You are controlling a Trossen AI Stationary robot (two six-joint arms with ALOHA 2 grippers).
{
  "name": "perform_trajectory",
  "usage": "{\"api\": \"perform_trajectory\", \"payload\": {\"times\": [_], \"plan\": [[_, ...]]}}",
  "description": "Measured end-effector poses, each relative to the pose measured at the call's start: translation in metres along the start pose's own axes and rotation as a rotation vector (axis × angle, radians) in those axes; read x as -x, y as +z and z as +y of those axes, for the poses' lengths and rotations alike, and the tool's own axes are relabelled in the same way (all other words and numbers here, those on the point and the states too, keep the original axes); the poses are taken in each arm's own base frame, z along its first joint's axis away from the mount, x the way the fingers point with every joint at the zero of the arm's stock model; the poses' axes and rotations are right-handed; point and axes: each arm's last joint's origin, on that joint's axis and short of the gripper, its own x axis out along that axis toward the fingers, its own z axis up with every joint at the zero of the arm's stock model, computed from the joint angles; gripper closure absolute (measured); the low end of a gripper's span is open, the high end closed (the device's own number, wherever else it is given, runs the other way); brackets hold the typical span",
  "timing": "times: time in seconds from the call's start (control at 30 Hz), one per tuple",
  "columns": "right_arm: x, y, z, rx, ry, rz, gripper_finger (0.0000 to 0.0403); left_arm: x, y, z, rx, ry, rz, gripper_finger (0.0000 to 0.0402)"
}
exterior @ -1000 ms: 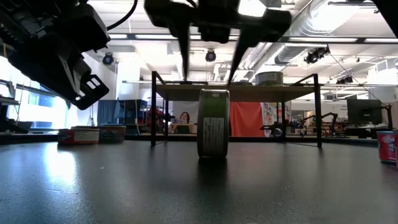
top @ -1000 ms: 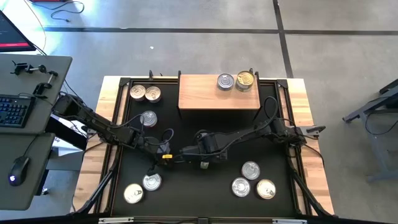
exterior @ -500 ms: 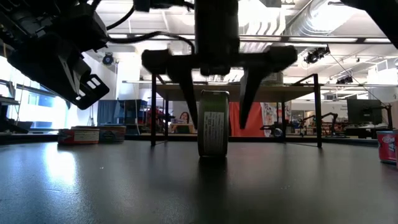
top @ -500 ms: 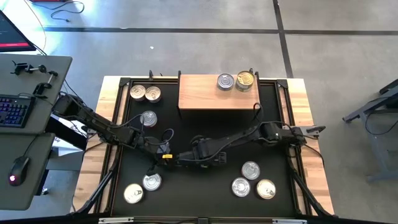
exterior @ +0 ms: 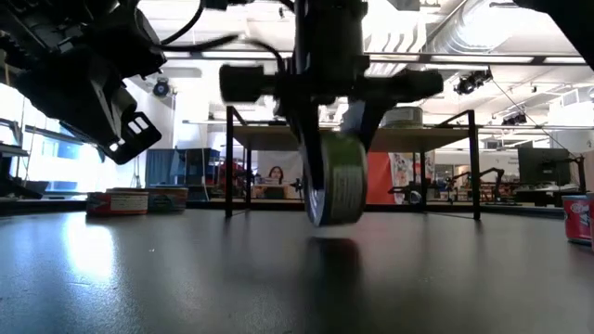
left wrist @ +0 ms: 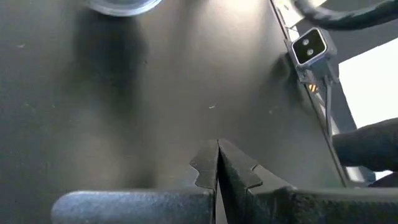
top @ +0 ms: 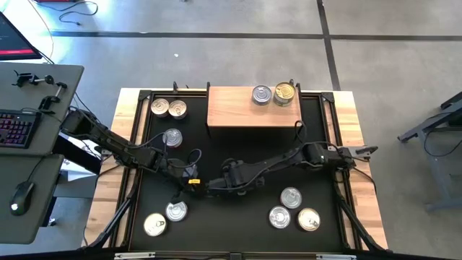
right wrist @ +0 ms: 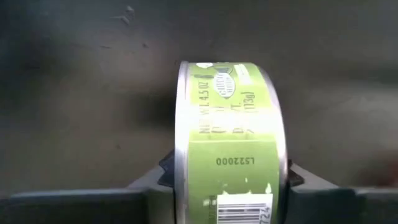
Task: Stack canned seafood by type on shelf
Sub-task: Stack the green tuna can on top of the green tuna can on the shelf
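Note:
A green-labelled tin of canned seafood (right wrist: pixel 230 143) is held tilted on its edge near the middle of the black mat (exterior: pixel 334 181). My right gripper (top: pixel 232 182) is above it, pointing down and shut on it. My left gripper (left wrist: pixel 217 165) is shut and empty, hovering over the mat just left of the right one (top: pixel 179 189). The wooden shelf (top: pixel 234 112) stands at the far side with a silver-lidded tin (top: pixel 262 94) and a gold-lidded tin (top: pixel 285 93) flat on its top. My right gripper pinches the green tin by its two flat faces, one finger (right wrist: pixel 152 183) on the face beside the silver rim (right wrist: pixel 181 168), the other finger (right wrist: pixel 295 180) on the opposite face. The fingers come from above, pointing down. The tin is on edge and tilted, its lowest rim (exterior: pixel 325 223) at or just above the mat.
Loose tins lie flat on the mat: two at the far left (top: pixel 167 108), one below them (top: pixel 172 137), two near left (top: pixel 166 217), three near right (top: pixel 291 209). A red-labelled tin (exterior: pixel 577 218) shows at the low view's right. Bare mat lies before the shelf.
My right gripper has come down over the tin standing on edge, its fingers passing on either side, and has shut on the tin's flat faces. The tin, upright on its edge before, now leans to one side in the hold.

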Motion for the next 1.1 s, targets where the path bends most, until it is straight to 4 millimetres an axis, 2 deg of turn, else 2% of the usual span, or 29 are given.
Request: {"api": "perform_trajectory", "payload": {"times": [0.13, 0.27, 0.43, 0.6, 0.8, 0.9, 1.0, 1.1], "plan": [[0.038, 0.005, -0.015, 0.04, 0.007, -0.053, 0.0292, 0.0, 0.006, -0.003, 0.046, -0.01, -0.02, 0.0401], [0.074, 0.011, -0.033, 0.124, 0.041, -0.144, 0.0292, 0.002, 0.02, -0.008, 0.01, -0.025, -0.069, 0.0401], [0.103, 0.023, -0.046, 0.275, 0.102, -0.224, 0.0292, 0.006, 0.046, -0.011, -0.033, 0.0, -0.161, 0.0401], [0.126, 0.042, -0.056, 0.459, 0.155, -0.299, 0.0292, 0.013, 0.07, -0.008, 0.015, 0.084, -0.272, 0.0401], [0.155, 0.068, -0.076, 0.603, 0.214, -0.395, 0.0292, 0.018, 0.083, -0.008, 0.066, 0.174, -0.361, 0.0401], [0.163, 0.075, -0.098, 0.611, 0.231, -0.428, 0.0292, 0.018, 0.085, -0.008, 0.119, 0.17, -0.385, 0.0401], [0.165, 0.077, -0.13, 0.571, 0.278, -0.458, 0.0292, 0.018, 0.084, -0.01, 0.172, 0.155, -0.391, 0.0401], [0.159, 0.075, -0.164, 0.429, 0.413, -0.475, 0.0292, 0.017, 0.084, -0.011, 0.185, 0.147, -0.391, 0.0401]]}}
